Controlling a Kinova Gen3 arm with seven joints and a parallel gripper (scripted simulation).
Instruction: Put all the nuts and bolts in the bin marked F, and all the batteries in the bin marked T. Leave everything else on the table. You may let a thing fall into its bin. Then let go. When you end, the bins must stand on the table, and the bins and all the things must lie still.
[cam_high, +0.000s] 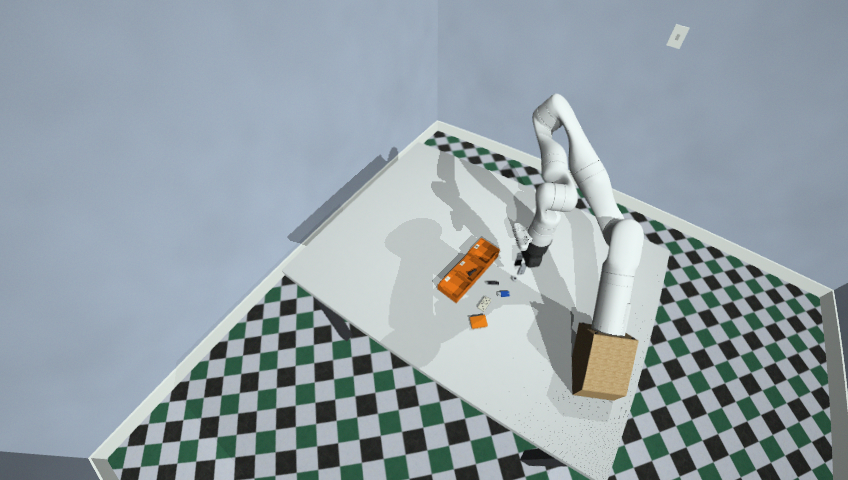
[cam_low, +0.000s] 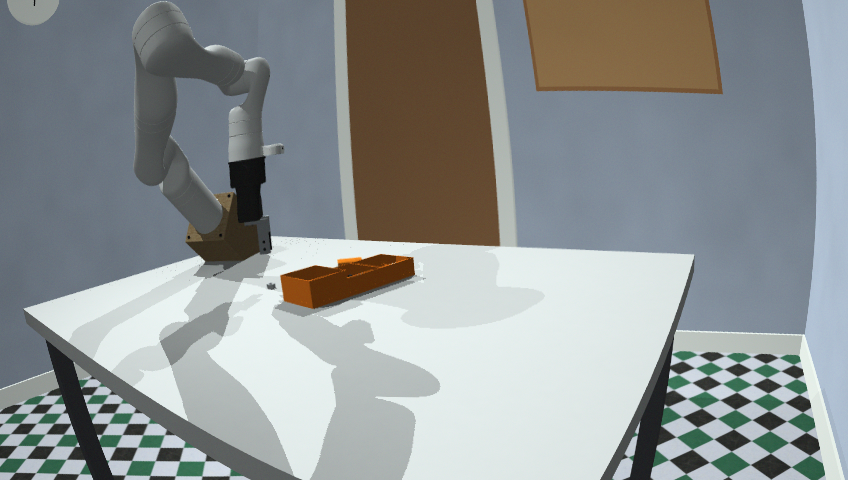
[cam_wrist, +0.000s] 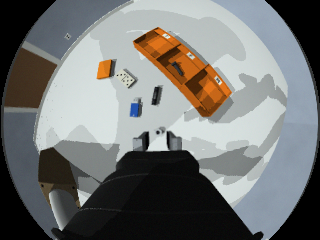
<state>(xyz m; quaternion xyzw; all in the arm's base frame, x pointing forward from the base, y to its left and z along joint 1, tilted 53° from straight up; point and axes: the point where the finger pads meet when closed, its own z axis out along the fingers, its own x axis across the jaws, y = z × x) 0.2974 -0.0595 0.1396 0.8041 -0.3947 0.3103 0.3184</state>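
The pincer (cam_high: 519, 265) (cam_low: 265, 235) (cam_wrist: 157, 137) is spread, with nothing between its fingers, above the small grey piece (cam_high: 513, 278) (cam_low: 271, 286) (cam_wrist: 160, 131), away from all worktop (cam_high: 380, 285) (cam_low: 535, 333) (cam_wrist: 90, 90) edges

Pale blue-grey walls, edged with off-white skirting. Checked floor in green, black and white. White-topped counter (cam_high: 380, 297) (cam_low: 505, 356) (cam_wrist: 75, 100) on dark legs, crossed by grey shadows. Behind it, brown door (cam_low: 422, 118) (cam_wrist: 22, 77) in a pale frame; to the right in the exterior view, tan board (cam_low: 624, 44), brown-edged; at upper left, partly cropped round clock (cam_low: 32, 8).
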